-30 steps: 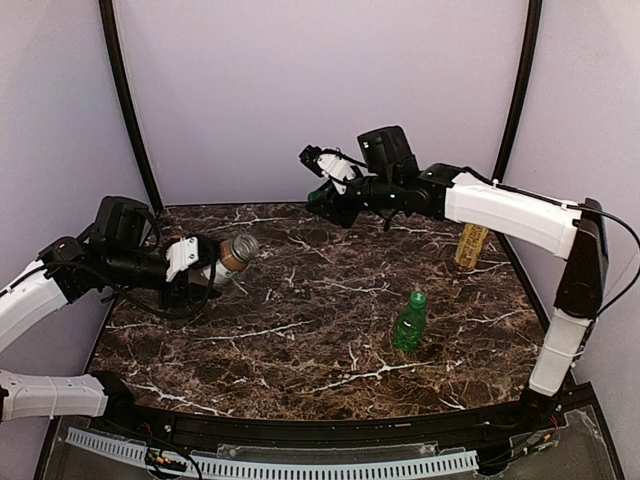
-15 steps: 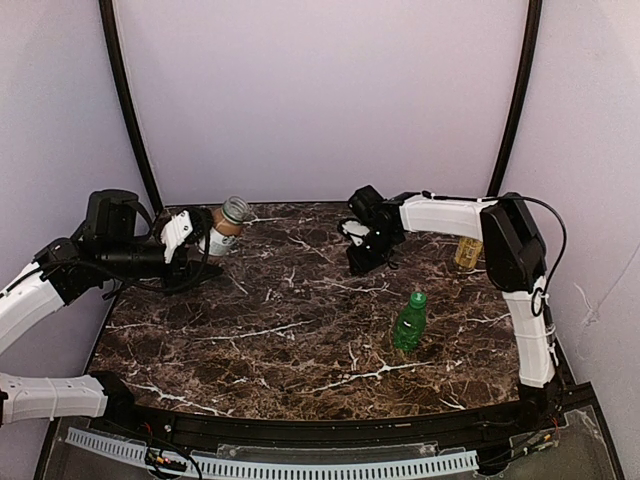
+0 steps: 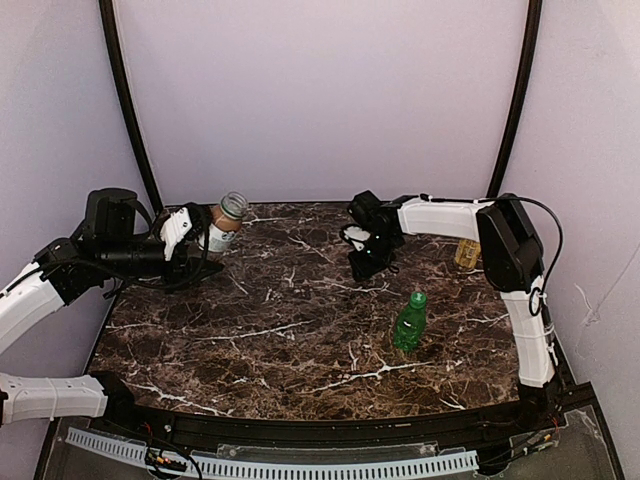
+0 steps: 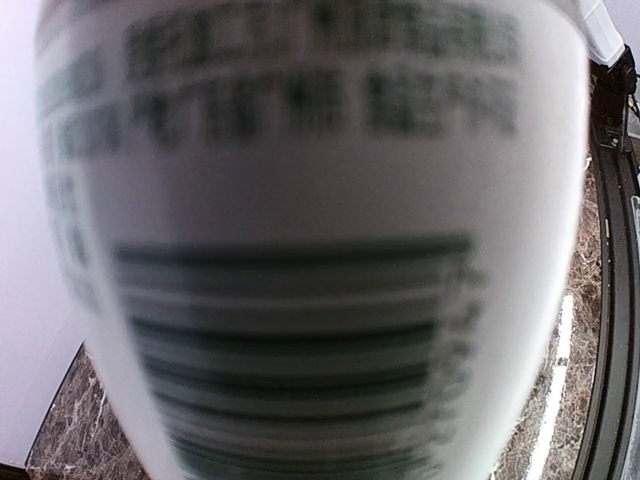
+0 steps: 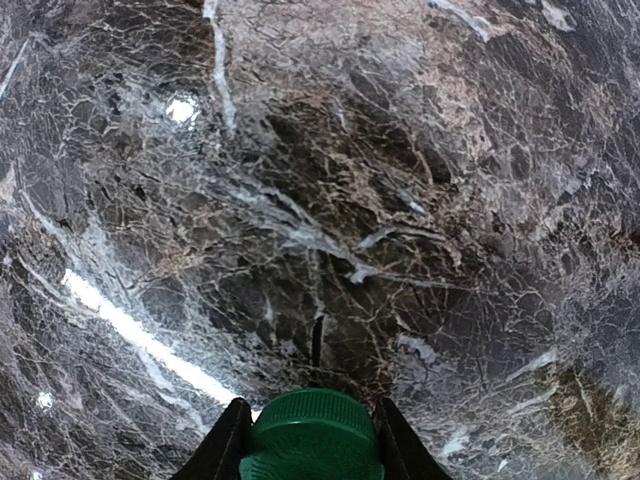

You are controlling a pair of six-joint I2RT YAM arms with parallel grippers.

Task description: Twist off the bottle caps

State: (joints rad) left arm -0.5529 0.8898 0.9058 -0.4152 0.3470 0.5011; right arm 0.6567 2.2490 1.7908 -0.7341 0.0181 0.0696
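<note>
A: Which step is this?

B: Setting a loose cap aside, by my read. The right claw (image 3: 364, 262) hangs low over the surface (image 3: 280, 340), beyond the green bottle (image 3: 408, 325) and a little to its left. Its jaws are drawn narrow on a green cap (image 5: 312, 438), pinched by the sides. The cap is just above the marble. Whether it touches, I cannot tell.

A: And the left claw?

B: The left claw (image 3: 205, 240) is well left of the green bottle, up off the surface. It is closed partway round a brown bottle (image 3: 226, 218) with a white label, neck tilted up. The label fills its wrist view. The neck looks bare, but it is too small to swear to.

A: The rest?

B: The green bottle is upright, bright cap (image 3: 418, 298) on. A tan bottle (image 3: 467, 250) stands right of it and farther back. I cannot make out its cap.

A: Progress?

B: One cap off, I judge, and at least one to go. Early days.

A: What does the next move call for?

B: Part the right jaws while low, so the green cap lands flat and does not roll. Stand the brown bottle down gently, clear of the green bottle, since it may be open. Then one claw holds the green bottle's body firm while the other comes squarely over the bright cap to twist.
</note>
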